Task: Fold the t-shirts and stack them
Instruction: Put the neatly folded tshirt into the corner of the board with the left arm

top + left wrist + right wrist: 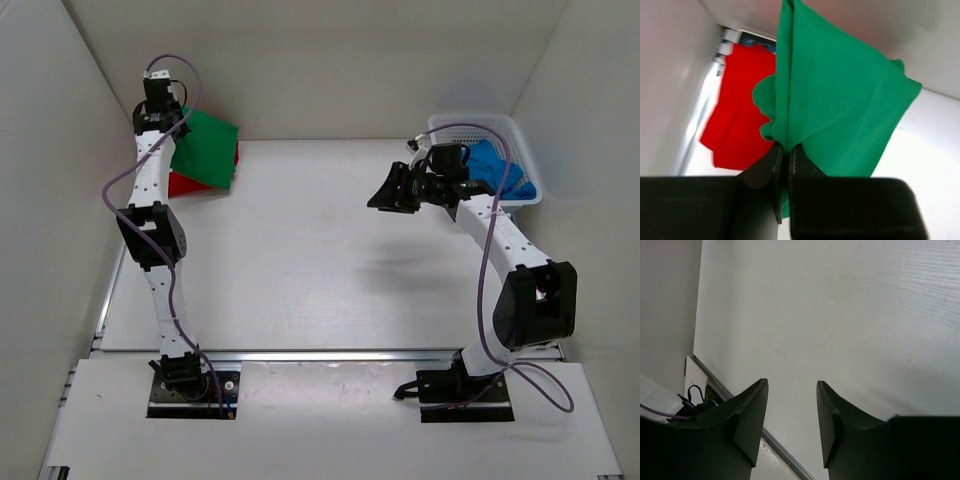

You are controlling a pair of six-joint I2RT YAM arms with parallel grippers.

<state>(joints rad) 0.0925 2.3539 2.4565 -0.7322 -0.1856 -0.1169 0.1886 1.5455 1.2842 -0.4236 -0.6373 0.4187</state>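
**Green shirt pinched at the far-left corner**

The green t-shirt [840,100] hangs from the left gripper [784,150], whose jaws are clamped on a bunched fold of it above the far-left corner of the table [300,250]. The red t-shirt [183,184] lies beneath it, partly covered; whether the two touch is hard to tell. The blue t-shirt [495,168] sits crumpled in the white basket [527,150] at far right. The right gripper [791,387] hovers beside the basket, jaws apart.
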